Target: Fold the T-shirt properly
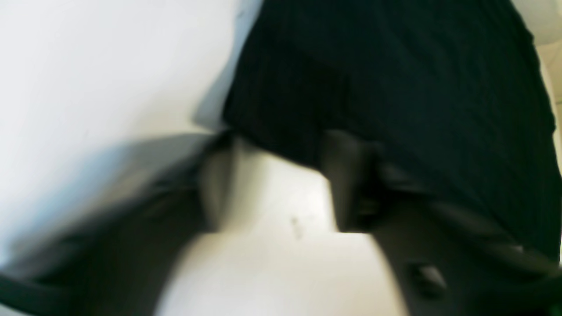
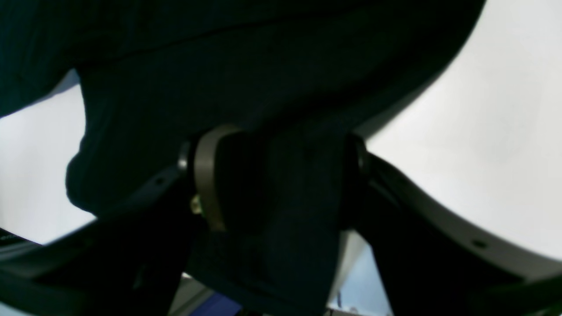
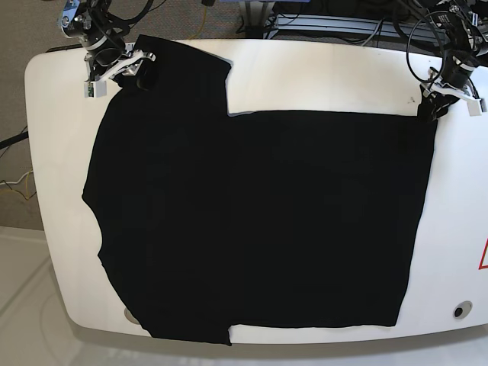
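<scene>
T-shirt spread flat across the white bench. At its far corners: right hand open over the sleeve; left hand at the hem corner, fingers apart over bare bench.

A lab — white table (cables behind).

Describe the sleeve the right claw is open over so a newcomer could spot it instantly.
Start from the white table in the base view, covered mostly by the black T-shirt. Follow the shirt to its far corner on that view's left, where one short sleeve juts out toward the table's far edge. The right claw is open over its outer side; the nearer sleeve lies free.
</scene>
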You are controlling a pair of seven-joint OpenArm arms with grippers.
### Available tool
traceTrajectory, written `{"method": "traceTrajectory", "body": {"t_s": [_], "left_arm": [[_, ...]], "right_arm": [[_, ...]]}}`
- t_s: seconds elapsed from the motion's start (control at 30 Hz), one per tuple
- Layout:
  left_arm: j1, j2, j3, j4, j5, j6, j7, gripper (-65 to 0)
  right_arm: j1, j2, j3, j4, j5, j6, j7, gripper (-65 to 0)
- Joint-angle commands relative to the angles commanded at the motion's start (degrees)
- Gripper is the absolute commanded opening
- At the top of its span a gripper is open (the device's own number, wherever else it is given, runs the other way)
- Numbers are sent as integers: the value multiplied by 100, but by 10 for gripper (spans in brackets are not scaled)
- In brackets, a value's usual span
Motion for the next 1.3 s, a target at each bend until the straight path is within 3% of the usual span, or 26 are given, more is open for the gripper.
{"method": "traceTrajectory", "body": {"t_s": [0.5,1.03,1.3], "left_arm": [[17,69,115,377,4,0,171,-288],[-237,167,172,304,69,0,576,-265],[-245,134,198,268,85,0,520,-266]], "right_arm": [[37,-17,4,17,11,-5,4,-320],[19,-23,4,-15,-48,12,-203,-321],[12,-14,0,-21,-64,10,-189,-323]]}}
